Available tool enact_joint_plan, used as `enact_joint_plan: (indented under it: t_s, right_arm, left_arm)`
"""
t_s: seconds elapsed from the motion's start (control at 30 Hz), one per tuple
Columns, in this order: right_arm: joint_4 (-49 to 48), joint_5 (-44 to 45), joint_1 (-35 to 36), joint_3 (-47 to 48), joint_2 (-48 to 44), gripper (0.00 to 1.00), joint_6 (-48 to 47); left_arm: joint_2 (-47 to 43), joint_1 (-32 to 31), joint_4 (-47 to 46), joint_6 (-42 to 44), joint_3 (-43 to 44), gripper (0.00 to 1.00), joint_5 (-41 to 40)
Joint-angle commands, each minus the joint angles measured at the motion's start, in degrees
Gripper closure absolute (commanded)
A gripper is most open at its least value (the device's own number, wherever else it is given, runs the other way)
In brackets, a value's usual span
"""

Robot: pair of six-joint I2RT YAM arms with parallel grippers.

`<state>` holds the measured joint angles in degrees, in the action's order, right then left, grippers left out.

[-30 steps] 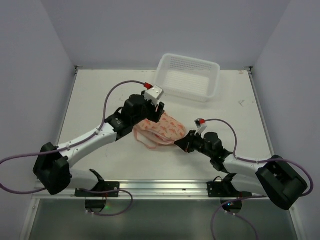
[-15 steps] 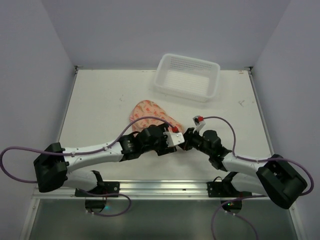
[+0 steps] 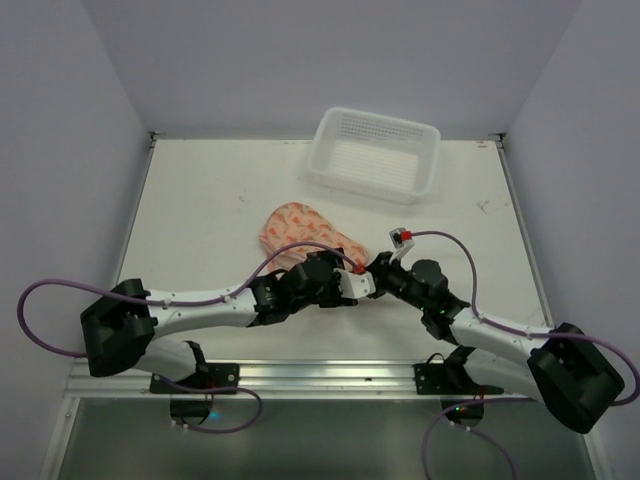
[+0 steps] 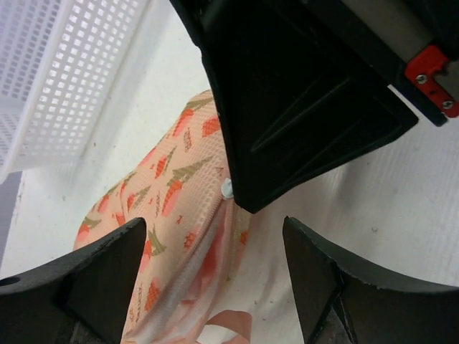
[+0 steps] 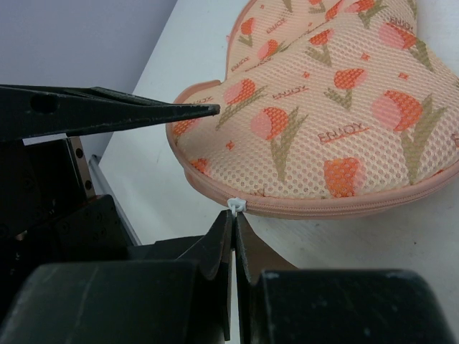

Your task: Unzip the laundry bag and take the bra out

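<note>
Found laundry bag [image 3: 298,225] partly lifted off counter [image 3: 200,200], near side of basket [image 3: 360,186], apparently zipped; no bra in sight. Looked peach-pink mesh, red-orange tulip prints, pink zipper edging. Judged light, limp, apt to drag; best taken by white zipper pull [image 5: 235,206]. Held left fingers [image 4: 100,279] wide above bag; pressed right fingers [image 5: 215,251] together at pull.

Top camera looking down from high behind near edge, taking in whole table [image 3: 200,190]. Both wrist cameras sitting low and close, viewing laundry bag [image 5: 337,107] zipper edge from opposite sides.
</note>
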<state>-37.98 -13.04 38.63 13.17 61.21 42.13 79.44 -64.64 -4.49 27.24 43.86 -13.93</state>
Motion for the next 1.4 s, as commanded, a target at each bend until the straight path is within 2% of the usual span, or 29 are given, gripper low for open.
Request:
enact_joint_plan:
  t_s: [0.0, 0.33, 0.4, 0.43, 0.47, 0.53, 0.57, 0.67, 0.97, 1.13, 1.37]
  right_arm:
    - [-0.8, -1.3, 0.3, 1.8, -0.7, 1.0, -0.9]
    - [-2.9, -2.8, 0.4, 1.8, 2.3, 1.0, -1.1]
    - [-3.5, -3.2, 0.6, 1.9, 2.7, 1.0, -1.1]
    - [-3.8, -3.2, 0.6, 1.9, 2.9, 1.0, -1.0]
    - [-3.9, -3.2, 0.7, 1.8, 3.0, 1.0, -1.0]
    - [-4.1, -3.3, 0.7, 1.9, 3.1, 1.0, -0.9]
    - [-4.1, -3.3, 0.7, 2.0, 3.1, 1.0, -0.9]
    - [-4.4, -3.2, 0.7, 2.0, 3.5, 1.0, -0.8]
    - [-3.7, 1.2, -1.3, 0.5, 3.1, 1.0, -2.0]
    - [-3.2, -2.2, -8.0, 1.2, 5.6, 1.0, -2.6]
    - [-3.2, -3.4, -11.5, 2.7, 8.7, 1.0, -4.1]
  left_arm:
    - [1.2, -0.2, -7.1, 2.8, -1.4, 0.2, -3.1]
    - [3.2, -0.2, -10.1, 3.7, -2.6, 0.21, -1.9]
    - [3.1, -0.3, -10.1, 4.0, -3.0, 0.27, -1.1]
    - [3.1, -0.2, -9.9, 4.0, -2.9, 0.33, -0.9]
    - [3.6, -0.3, -9.3, 3.9, -2.8, 0.5, -0.7]
    - [4.4, -0.2, -6.9, 3.4, -1.6, 0.7, -0.8]
    - [4.8, -0.2, -6.1, 3.2, -1.1, 0.88, -1.2]
    - [6.3, -0.2, -5.3, 2.6, -1.1, 1.0, -3.3]
    - [1.2, 0.0, -4.6, 2.4, -5.2, 1.0, 0.6]
    - [-4.5, 0.2, -2.6, 2.6, -7.8, 1.0, 3.0]
    - [-8.7, 0.2, -2.4, 2.4, -9.1, 1.0, 5.4]
